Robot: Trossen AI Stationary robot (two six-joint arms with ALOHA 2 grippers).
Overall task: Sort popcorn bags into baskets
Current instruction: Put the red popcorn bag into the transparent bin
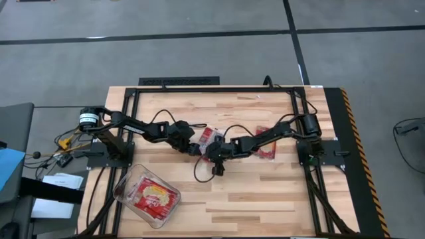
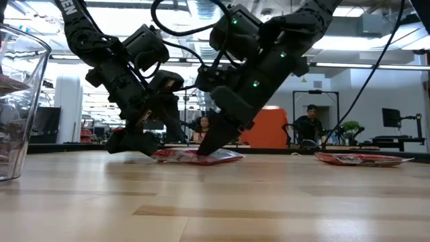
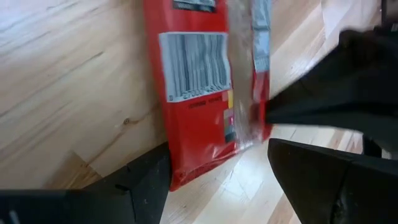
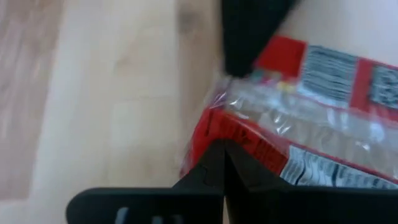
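A red popcorn bag [image 1: 210,135] lies flat on the wooden table between both grippers, its barcode label up [image 3: 193,74]. My left gripper [image 1: 194,145] is open, low over the bag's end, with one finger on either side of it [image 3: 217,155]; whether it touches, I cannot tell. My right gripper [image 1: 214,150] slants down onto the same bag [image 2: 195,156] and is shut on its edge. A second red bag [image 1: 267,150] lies flat under the right arm. The clear tub [image 1: 126,189] near the table's near-left corner holds red packets [image 1: 156,197]. My right gripper is shut on the popcorn bag's edge [image 4: 208,134], beside the clear crimped seam, with the fingers [image 4: 245,180] closed together on it. The fingers slant down from above and from the table's right [image 2: 209,142]. The bag lies flat on the table.
The black frame rails [image 1: 212,89] run around the work area. Cables loop over the table by both arms [image 1: 199,174]. The tub's wall stands at the left of the low view [image 2: 20,101]. The second bag shows at the right there [image 2: 363,159]. Bare wood lies along the near side.
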